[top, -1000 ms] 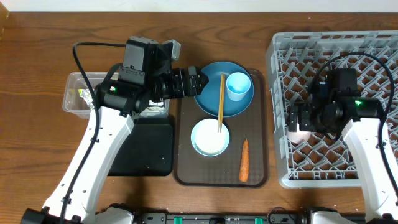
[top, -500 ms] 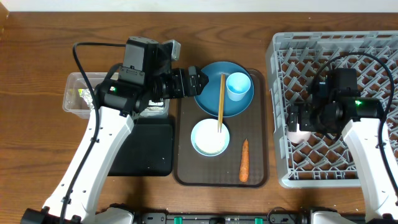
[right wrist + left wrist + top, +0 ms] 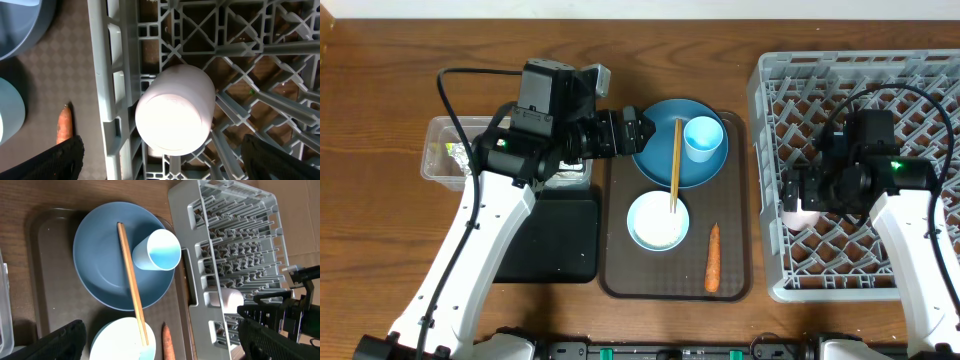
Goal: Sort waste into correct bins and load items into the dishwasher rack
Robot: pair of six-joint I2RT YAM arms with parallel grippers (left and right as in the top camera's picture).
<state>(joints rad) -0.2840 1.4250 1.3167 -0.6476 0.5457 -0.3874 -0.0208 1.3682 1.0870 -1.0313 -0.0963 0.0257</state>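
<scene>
The grey dishwasher rack [image 3: 860, 60] fills the right side, and a pink cup [image 3: 798, 215] rests in its left edge. My right gripper [image 3: 800, 198] hovers open just above that cup [image 3: 175, 112], both fingers well clear of it. On the brown tray sits the blue plate [image 3: 665, 165], carrying a light blue cup [image 3: 703, 138]. Wooden chopsticks [image 3: 674, 165] bridge the plate and the white bowl [image 3: 657, 221]. A carrot [image 3: 713, 258] lies beside the bowl. My left gripper [image 3: 638, 132] is open and empty at the plate's left rim, above the tray.
A clear tub [image 3: 435, 165] holding a foil wrapper [image 3: 455, 152] stands at the left. The flat black tray [image 3: 555, 240] lies in front of it, partly under my left arm. The brown serving tray [image 3: 620, 280] sits between the black tray and the rack.
</scene>
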